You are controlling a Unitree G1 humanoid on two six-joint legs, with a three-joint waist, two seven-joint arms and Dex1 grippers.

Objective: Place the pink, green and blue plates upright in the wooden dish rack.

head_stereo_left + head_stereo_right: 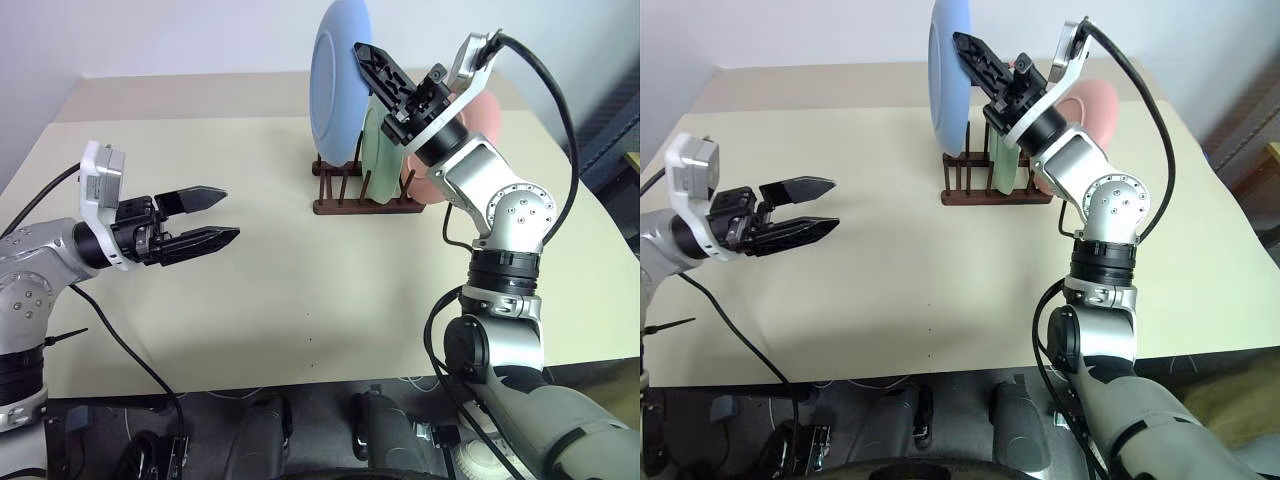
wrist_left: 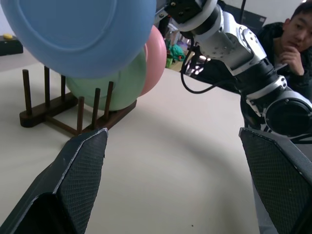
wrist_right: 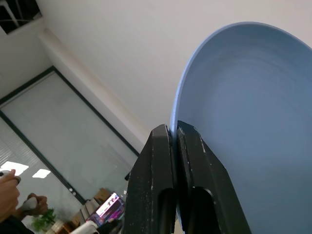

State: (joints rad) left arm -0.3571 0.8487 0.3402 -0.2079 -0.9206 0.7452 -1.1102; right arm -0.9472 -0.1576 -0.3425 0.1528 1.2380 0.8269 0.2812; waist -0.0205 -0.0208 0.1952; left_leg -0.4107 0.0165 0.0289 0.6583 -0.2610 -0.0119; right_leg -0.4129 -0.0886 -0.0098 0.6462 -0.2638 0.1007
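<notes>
the table [image 1: 300,300] is beige, with everything on it at the far side, around 12 to 1 o'clock in the head views. the blue plate [image 1: 338,75] is the largest thing there, held upright on edge above the 9 o'clock end of the wooden dish rack [image 1: 350,195]; whether its lower edge touches the rack cannot be told. the right gripper [image 3: 171,146] is clamped on the blue plate's rim, fingers pinched either side of it. just beside it toward 3 o'clock the green plate [image 1: 378,160] stands upright between the rack's pegs, and the pink plate [image 1: 470,150] stands beyond that, partly hidden by the right arm. the left gripper [image 1: 205,215] hovers over the table at 9 o'clock, well apart from the rack, its jaws spread wide and empty. a seated person [image 2: 290,36] shows past the right arm in the left wrist view.
</notes>
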